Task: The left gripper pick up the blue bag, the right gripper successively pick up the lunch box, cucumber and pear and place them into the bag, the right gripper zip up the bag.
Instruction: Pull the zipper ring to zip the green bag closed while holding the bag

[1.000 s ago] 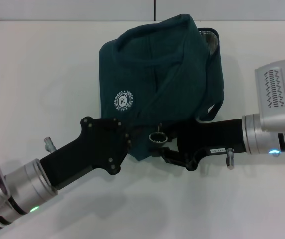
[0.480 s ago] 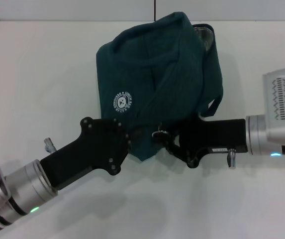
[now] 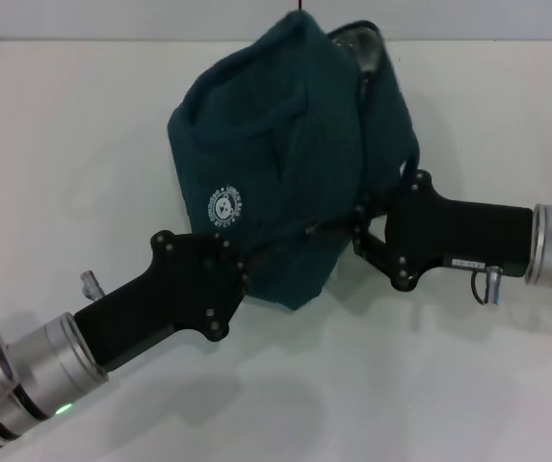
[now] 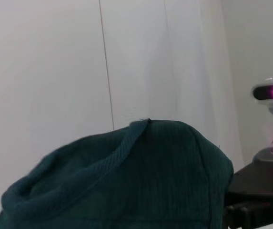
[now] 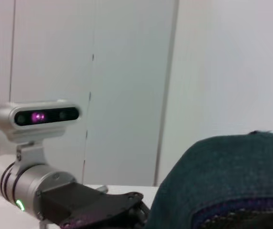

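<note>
The blue bag point(image 3: 276, 125) hangs bulging above the white table, its round white logo facing me and a silver lining showing at its top opening. My left gripper point(image 3: 247, 262) is shut on the bag's lower left edge. My right gripper point(image 3: 360, 231) presses into the bag's right side, shut on the zipper, with its fingertips buried in the folds. The left wrist view shows the bag point(image 4: 126, 181) close up, and so does the right wrist view, where the bag point(image 5: 222, 181) fills the lower corner. The lunch box, cucumber and pear are hidden or out of view.
The white table point(image 3: 64, 144) spreads all around the bag, with a pale wall behind it. In the right wrist view the left arm point(image 5: 79, 205) and its wrist camera point(image 5: 36, 117) show beside the bag.
My right gripper has pulled to the right and upward along the bag. The bag has swung left and tilted, its opening narrower at the top. The left gripper has barely moved.
</note>
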